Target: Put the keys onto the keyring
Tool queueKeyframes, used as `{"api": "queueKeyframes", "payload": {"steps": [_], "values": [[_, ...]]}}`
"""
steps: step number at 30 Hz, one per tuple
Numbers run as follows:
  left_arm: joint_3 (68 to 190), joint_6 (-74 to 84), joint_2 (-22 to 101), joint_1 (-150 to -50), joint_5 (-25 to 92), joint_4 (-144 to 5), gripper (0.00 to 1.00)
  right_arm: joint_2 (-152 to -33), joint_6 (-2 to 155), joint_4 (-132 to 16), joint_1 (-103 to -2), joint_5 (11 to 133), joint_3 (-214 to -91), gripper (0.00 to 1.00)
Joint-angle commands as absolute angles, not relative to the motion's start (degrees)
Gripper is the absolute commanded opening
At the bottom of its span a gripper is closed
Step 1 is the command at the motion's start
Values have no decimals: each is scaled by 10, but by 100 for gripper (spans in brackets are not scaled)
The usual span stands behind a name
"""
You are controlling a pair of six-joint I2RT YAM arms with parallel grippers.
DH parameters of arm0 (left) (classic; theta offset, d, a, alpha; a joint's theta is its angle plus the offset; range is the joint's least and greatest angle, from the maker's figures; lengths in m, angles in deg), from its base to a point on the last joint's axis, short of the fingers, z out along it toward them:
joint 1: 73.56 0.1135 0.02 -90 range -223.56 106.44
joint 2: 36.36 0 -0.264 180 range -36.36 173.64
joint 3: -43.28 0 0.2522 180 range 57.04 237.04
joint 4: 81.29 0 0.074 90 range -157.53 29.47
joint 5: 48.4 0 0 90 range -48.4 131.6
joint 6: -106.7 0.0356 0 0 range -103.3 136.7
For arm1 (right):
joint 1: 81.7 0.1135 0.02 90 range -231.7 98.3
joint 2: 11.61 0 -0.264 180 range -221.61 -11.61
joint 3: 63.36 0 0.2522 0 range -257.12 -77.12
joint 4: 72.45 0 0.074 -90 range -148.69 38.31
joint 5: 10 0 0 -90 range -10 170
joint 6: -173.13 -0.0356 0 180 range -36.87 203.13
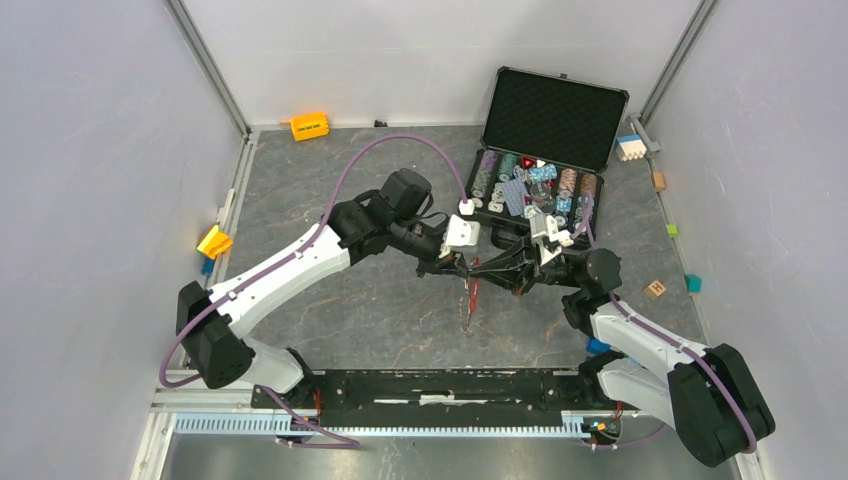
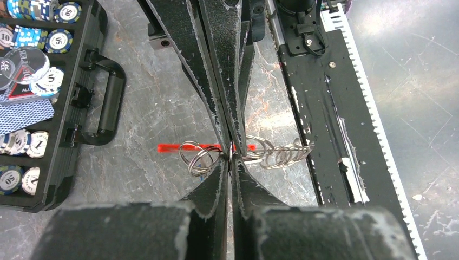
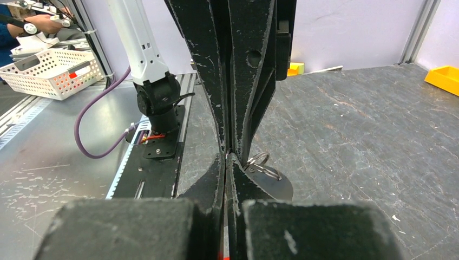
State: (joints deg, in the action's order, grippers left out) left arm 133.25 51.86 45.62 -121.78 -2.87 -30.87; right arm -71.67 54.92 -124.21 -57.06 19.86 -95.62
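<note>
Keyring (image 2: 201,158) between left end effector (image 2: 231,160), right end effector (image 3: 226,154)

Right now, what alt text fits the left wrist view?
Two black grippers meet tip to tip mid-frame: the left gripper from below, the right gripper from above, both closed on the keyring, silver rings with a red fob behind. An open poker chip case sits at left.

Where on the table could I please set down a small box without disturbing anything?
Bare table lies between the orange block and the left arm, and between the hanging keyring and the front rail. It is crowded around the keyring and the chip case.
</note>
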Motion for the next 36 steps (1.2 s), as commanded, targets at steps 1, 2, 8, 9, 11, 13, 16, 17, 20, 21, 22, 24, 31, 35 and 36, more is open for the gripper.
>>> {"api": "queueKeyframes", "payload": {"steps": [1,2,8,9,11,13,16,17,20,21,22,24,31,35,36], "values": [[1333,505,455,-1219,-38,-325,2,-708,560,-1265,-573,215,-963,0],[1334,506,454,-1218,-33,-321,2,-706,563,-1263,-575,217,-962,0],[1399,512,463,-1219,26,-235,2,-696,624,-1195,-581,232,-965,0],[1416,509,472,-1220,42,-211,2,-697,632,-1190,-582,232,-966,0],[1451,505,487,-1224,77,-168,2,-697,643,-1177,-582,234,-968,4],[1487,507,503,-1233,120,-124,2,-698,650,-1164,-582,235,-972,10],[1523,497,528,-1246,173,-73,2,-698,659,-1150,-582,237,-973,18],[1536,493,537,-1250,183,-55,2,-698,658,-1151,-582,237,-974,19],[1570,477,559,-1256,200,-18,2,-696,659,-1150,-582,237,-973,20],[1578,472,564,-1257,207,-12,2,-697,659,-1151,-582,235,-972,21],[1588,468,569,-1259,211,-5,2,-696,658,-1152,-582,233,-973,21],[1601,459,577,-1261,219,5,2,-696,652,-1159,-581,228,-972,23],[1628,425,597,-1279,260,13,2,-695,648,-1172,-578,222,-967,27],[1655,427,610,-1288,276,41,2,-698,643,-1183,-573,213,-966,28],[1661,436,613,-1291,274,51,2,-699,641,-1187,-571,211,-966,28]]}}
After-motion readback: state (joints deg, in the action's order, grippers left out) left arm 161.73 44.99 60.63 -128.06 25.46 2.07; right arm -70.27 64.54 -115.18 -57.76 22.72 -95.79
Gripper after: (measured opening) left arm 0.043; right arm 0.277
